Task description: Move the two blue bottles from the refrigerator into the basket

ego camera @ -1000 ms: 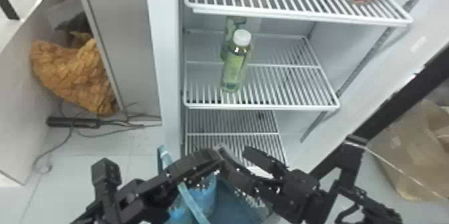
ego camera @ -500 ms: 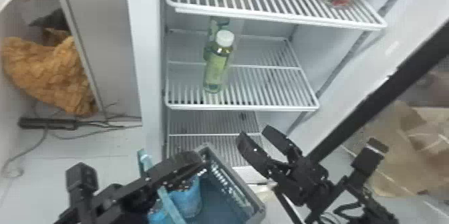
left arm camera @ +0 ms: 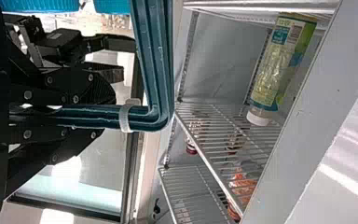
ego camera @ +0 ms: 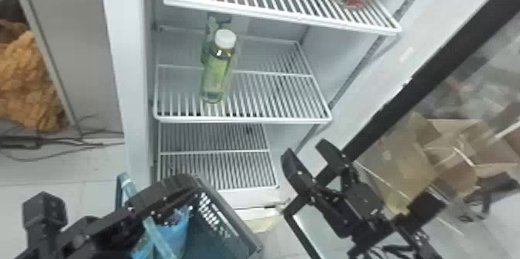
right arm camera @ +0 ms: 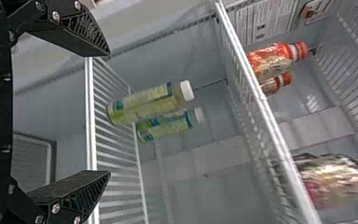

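Both blue bottles (ego camera: 178, 228) sit in your basket (ego camera: 235, 218), lower left of the head view.
Your left gripper (left arm camera: 107, 115) is clamped on the handle (left arm camera: 154, 115), likely to steady the basket by the fridge (ego camera: 133, 84) for loading; your right gripper (ego camera: 305, 154), lower right, stands apart, empty. The bottles' long axes look roughly upright; which way the caps point, you can't tell.

Place: looks like a storage or utility area, exact kind unclear | centre: refrigerator (ego camera: 129, 84) stands open, wire shelves (ego camera: 243, 120) hold bottles (right arm camera: 144, 105) | right: cardboard (ego camera: 398, 157) lies beyond dark frame (ego camera: 433, 59) | near left: cables (ego camera: 58, 144) trail over pale tiled floor (ego camera: 42, 188)
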`<state>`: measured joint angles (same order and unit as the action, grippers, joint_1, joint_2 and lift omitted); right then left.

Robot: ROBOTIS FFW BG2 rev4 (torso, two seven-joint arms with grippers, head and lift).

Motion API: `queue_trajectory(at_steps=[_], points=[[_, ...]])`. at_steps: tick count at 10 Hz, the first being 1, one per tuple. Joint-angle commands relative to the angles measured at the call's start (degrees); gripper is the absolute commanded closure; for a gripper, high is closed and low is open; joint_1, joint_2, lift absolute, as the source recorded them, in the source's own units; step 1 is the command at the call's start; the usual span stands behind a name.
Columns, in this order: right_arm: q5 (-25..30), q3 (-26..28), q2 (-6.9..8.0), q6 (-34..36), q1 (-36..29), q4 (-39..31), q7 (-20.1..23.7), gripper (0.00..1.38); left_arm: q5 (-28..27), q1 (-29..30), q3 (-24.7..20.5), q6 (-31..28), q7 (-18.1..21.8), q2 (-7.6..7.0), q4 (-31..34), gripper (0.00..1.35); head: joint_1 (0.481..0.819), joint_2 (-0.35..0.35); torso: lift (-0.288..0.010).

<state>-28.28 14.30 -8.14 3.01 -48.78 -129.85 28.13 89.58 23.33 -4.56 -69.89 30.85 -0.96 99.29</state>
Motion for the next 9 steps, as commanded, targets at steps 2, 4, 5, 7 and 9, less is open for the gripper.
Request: queue_trajectory(at_steps=[2,4,5,7,9], points=[[4.29,4.1,1.98,-5.26,-4.1,0.55,-0.01,0.17,0.0,0.01,0.1,0.0,0.0,0.0,-0.08,1.16,0.695,-0.35,-0.216],[6.34,8.67,5.06,-5.26,-7.75,-0.99,-0.01,0.17,-0.12,0.01,0.22,0.0,-0.08,0.09,-0.22,1.16,0.695,-0.35,-0.216],[6.46,9.93,5.76,-5.26,-8.88,-1.7,0.26,0.17,-0.23,0.01,0.22,0.0,-0.08,0.09,-0.36,1.16,0.695,-0.35,-0.216],[6.34,10.73,6.12,-5.26,-10.14,-2.12,1.31,0.17,-0.35,0.01,0.22,0.0,-0.08,0.09,-0.36,1.16,0.695,-0.35,-0.216],[6.23,10.61,6.12,-5.12,-10.14,-1.7,1.4,0.17,-0.57,-0.27,0.1,-0.28,-0.08,0.0,-0.36,1.16,0.695,-0.35,-0.216]])
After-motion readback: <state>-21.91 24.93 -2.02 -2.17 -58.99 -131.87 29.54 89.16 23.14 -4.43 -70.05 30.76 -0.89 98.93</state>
